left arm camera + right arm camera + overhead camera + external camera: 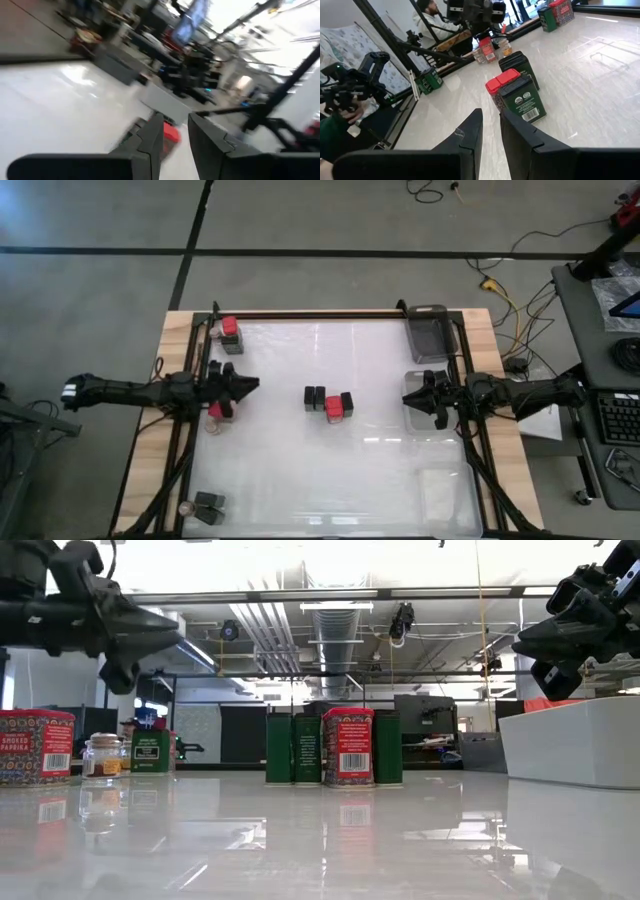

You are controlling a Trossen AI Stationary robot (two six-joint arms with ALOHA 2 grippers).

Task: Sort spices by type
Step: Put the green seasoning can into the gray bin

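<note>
I see the left gripper [250, 384] at nine o'clock and the right gripper [410, 397] at three o'clock, both nearly closed, holding nothing. The spice tins [329, 403] stand at the table centre.

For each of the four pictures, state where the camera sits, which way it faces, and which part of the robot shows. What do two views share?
High: overhead, straight down; both arms, left gripper, right gripper.
Low: tabletop height, level across the table; both grippers above.
Left wrist: past its own jaws, across the table.
Right wrist: past its own jaws, toward the middle tins.
High and low both show those tins.
</note>
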